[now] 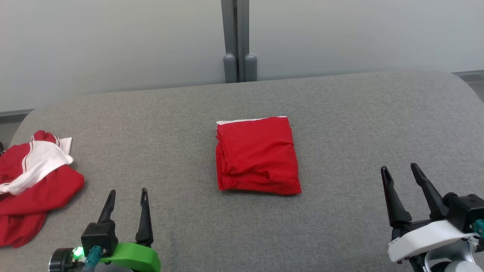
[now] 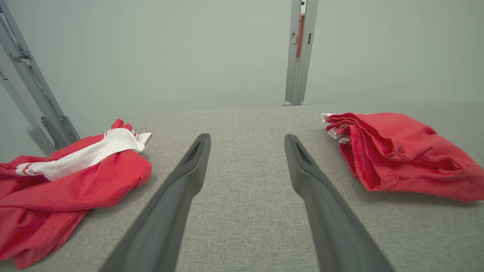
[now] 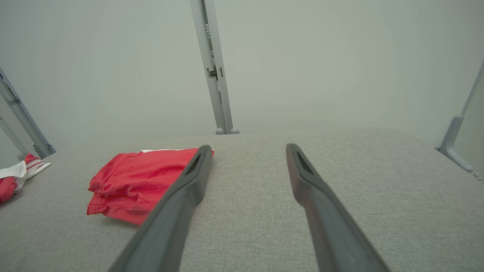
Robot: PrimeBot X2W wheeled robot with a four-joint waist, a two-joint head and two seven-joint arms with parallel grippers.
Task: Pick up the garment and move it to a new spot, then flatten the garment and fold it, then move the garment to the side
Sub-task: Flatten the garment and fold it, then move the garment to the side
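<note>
A red garment (image 1: pixel 257 155) lies folded into a neat square at the middle of the grey table (image 1: pixel 340 121), a white edge showing along its far side. It appears at the right of the left wrist view (image 2: pixel 401 155) and at the left of the right wrist view (image 3: pixel 140 181). My left gripper (image 1: pixel 126 192) hovers open near the front left, apart from the cloth, nothing between its fingers (image 2: pixel 189 170). At the front right my right gripper (image 1: pixel 400 169) stands open too, empty, with the folded garment off to its left.
A second red and white garment (image 1: pixel 34 181) lies crumpled at the table's left edge, seen also in the left wrist view (image 2: pixel 72 170). Grey posts (image 1: pixel 238 41) stand behind the table's far edge against a pale wall. The table's corners are rounded.
</note>
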